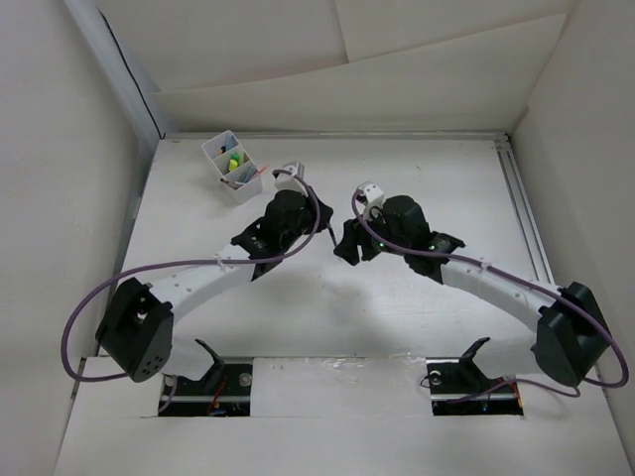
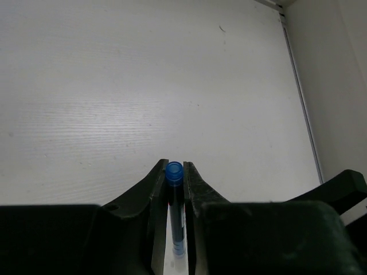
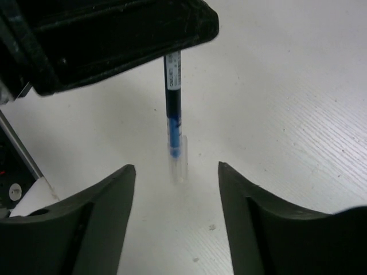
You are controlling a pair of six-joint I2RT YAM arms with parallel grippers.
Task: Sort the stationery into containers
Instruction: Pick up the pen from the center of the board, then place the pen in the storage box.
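Left gripper (image 2: 174, 169) held a blue pen (image 2: 175, 209) upright over the counter (image 1: 397, 327)
Its fingers were closed on the pen's upper part. The clear lower end was down near the counter, but contact could not be told. The right gripper (image 3: 175, 168) faced the pen with its fingers spread wide, gripping nothing. The white tray (image 1: 244, 188) stood apart, in the upper left of the top view, with small coloured items inside.

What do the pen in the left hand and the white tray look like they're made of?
The pen, gripped in the left hand, looks like plastic: glossy blue barrel, see-through clear end. The tray looks like thin opaque white plastic with smooth walls, though it is too small to be sure.
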